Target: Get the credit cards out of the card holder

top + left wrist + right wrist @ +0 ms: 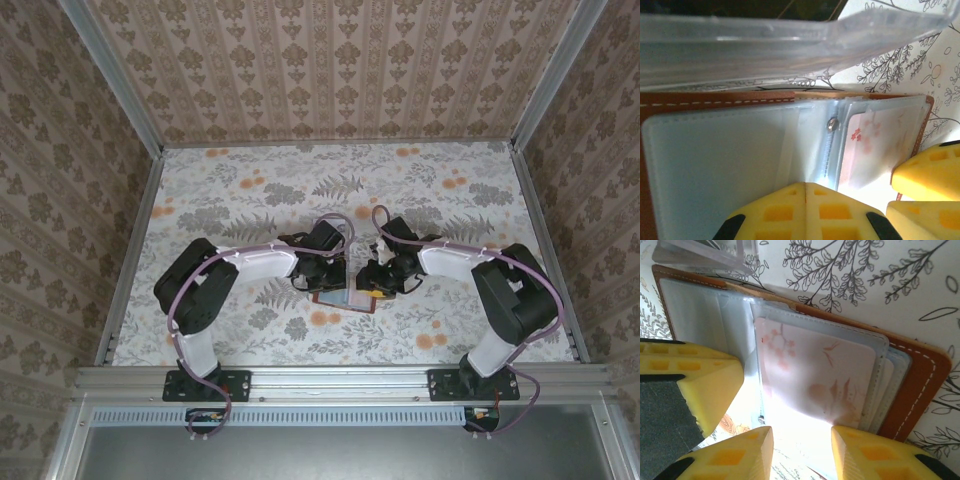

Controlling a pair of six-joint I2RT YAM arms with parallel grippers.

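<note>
Card holder [346,298] on floral table [250,190]

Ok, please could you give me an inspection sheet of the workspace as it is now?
Surface: floral table, flat, no spills seen.
Job's things: card holder lying open; blossom-print card inside a clear sleeve.
Clutter: clear plastic tray at the holder's edge.
Grippers: left gripper, jaws shut over the sleeves; right gripper, jaws open near the card.
Cables: purple cables along both arms.
Surroundings: patterned walls, metal rail.
</note>
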